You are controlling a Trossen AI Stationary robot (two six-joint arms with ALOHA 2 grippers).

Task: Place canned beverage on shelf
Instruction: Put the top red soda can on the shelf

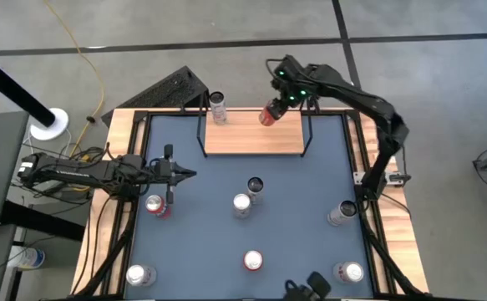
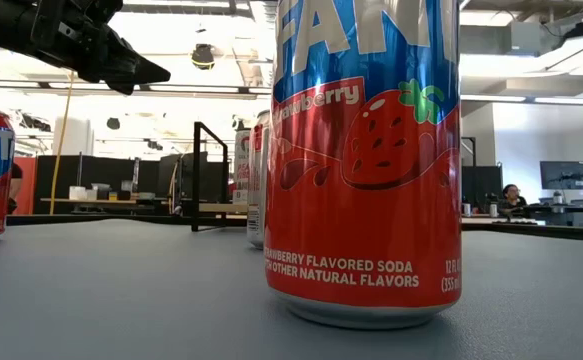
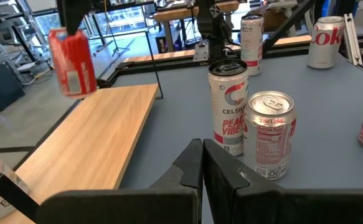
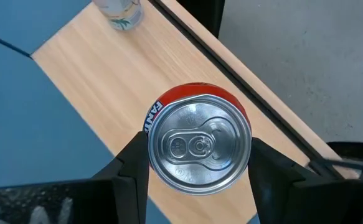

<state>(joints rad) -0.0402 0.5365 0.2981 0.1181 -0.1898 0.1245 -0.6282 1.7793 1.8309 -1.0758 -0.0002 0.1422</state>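
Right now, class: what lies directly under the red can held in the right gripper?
The shelf's light-wood board lies under the red can, held by the right gripper. The patch directly beneath is covered by the can.

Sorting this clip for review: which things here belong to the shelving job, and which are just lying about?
In the job:
- red can, held in the right pincer above the board
- shelf
- can already on the shelf

Lying about:
- loose cans on the table, e.g. Celsius can
- shut left pincer, waiting
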